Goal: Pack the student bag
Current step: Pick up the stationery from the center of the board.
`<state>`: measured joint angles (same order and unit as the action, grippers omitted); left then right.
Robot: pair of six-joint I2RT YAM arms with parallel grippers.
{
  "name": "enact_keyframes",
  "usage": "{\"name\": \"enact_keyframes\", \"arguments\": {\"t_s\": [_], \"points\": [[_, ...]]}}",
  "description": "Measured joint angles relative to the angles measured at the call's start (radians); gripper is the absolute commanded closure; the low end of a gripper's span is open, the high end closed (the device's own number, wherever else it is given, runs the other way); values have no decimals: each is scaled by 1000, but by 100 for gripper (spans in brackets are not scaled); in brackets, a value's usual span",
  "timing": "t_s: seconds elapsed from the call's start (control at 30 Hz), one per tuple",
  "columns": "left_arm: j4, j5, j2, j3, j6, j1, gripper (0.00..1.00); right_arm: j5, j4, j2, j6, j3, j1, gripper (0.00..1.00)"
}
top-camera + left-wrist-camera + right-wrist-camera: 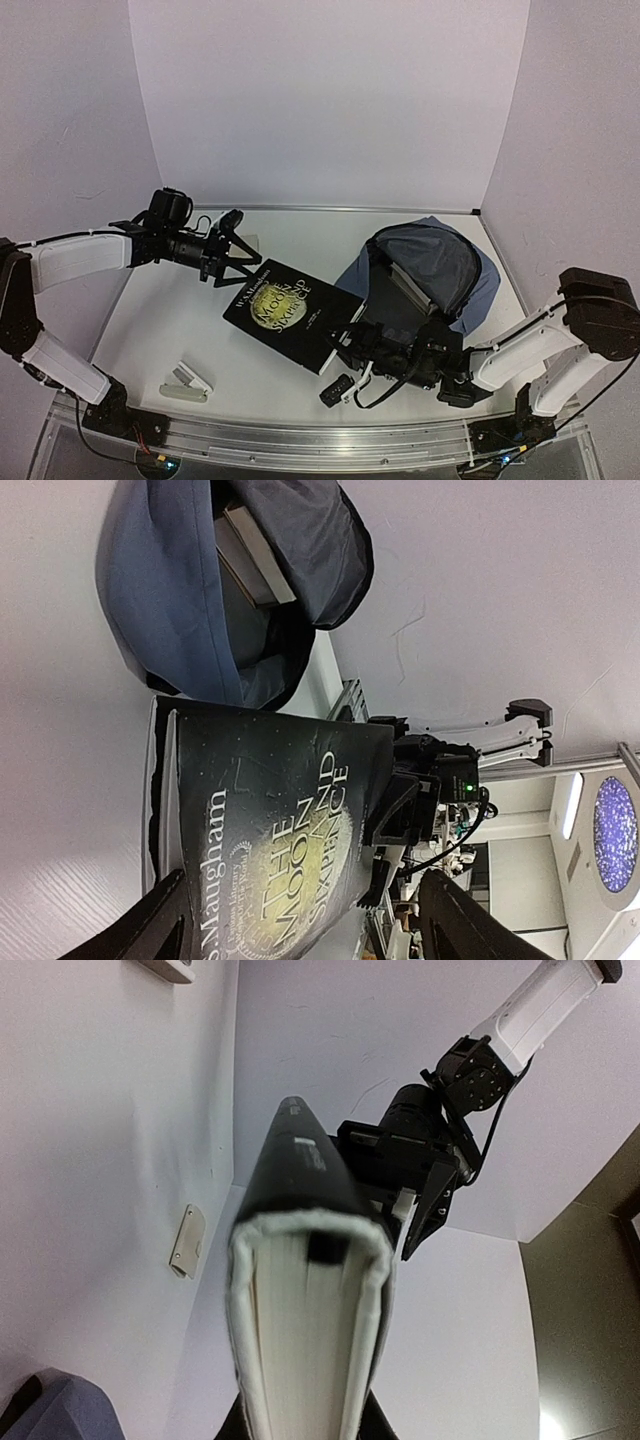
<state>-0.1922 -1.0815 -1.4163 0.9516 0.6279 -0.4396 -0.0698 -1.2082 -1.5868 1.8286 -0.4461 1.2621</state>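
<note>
right end effector [351, 339] on book [290, 310] edge

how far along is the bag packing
Done: a grey book sits inside the open student bag. In hand: the right gripper clamps the black book by its edge, outside the bag; the left gripper stands open at its far corner. Left: that book, perhaps the small white item too.

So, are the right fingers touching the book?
Touching. Right wrist view shows the book clamped edge-on between the right fingers, one against each cover.
</note>
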Motion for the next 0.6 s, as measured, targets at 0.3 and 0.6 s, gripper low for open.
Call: {"name": "enact_keyframes", "arguments": {"t_s": [0.3, 0.6], "points": [[-54, 4, -11, 0, -31, 3, 19, 16, 25, 2, 2, 0, 0, 100], [-153, 29, -8, 10, -56, 31, 21, 32, 46, 16, 4, 0, 0, 100]]}}
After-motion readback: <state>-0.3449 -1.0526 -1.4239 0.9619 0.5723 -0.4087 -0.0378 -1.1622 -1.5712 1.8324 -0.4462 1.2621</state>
